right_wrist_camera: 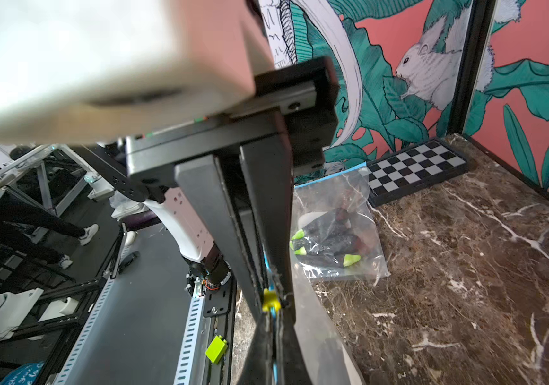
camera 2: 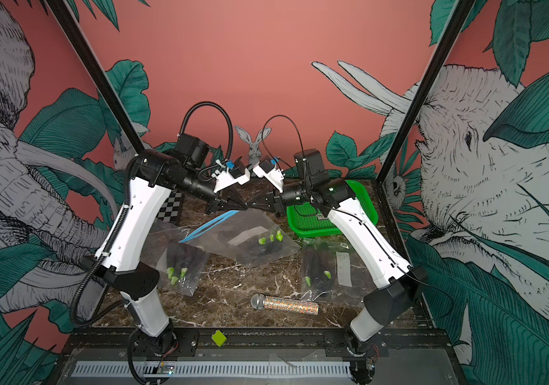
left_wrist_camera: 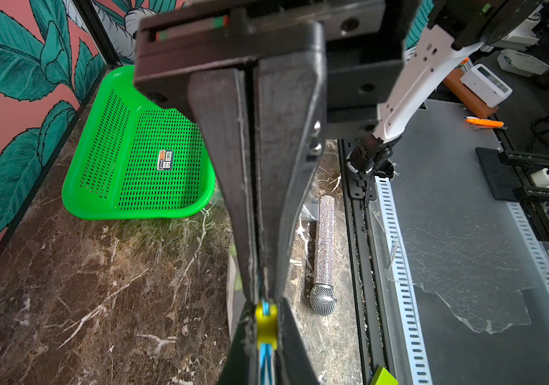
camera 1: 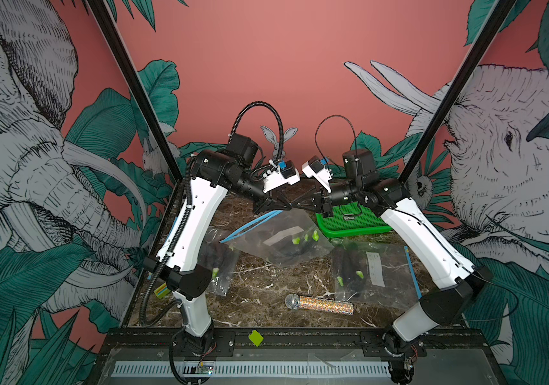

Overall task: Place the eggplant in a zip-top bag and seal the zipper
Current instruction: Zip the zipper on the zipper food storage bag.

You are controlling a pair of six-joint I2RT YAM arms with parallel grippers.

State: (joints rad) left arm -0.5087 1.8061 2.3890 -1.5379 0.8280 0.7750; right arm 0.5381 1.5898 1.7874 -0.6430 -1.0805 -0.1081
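Left wrist view: left fingers (left_wrist_camera: 268, 286) clenched on the bag's blue zipper (camera 1: 253, 225), by its yellow slider (left_wrist_camera: 266, 325) — right fingers (right_wrist_camera: 280, 283) clamp the zipper too, tip to tip. Eggplants (camera 1: 288, 250) lie inside the bag (camera 1: 313, 248) — mid-surface (camera 1: 266, 300), zipper end lifted.

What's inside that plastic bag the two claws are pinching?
Dark eggplants with three bright green stem ends show through the clear bag. A white label covers part of them, so their count is unclear.

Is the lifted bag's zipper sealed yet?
Not sealed: in a top view the two blue zipper tracks visibly split apart along the mouth.
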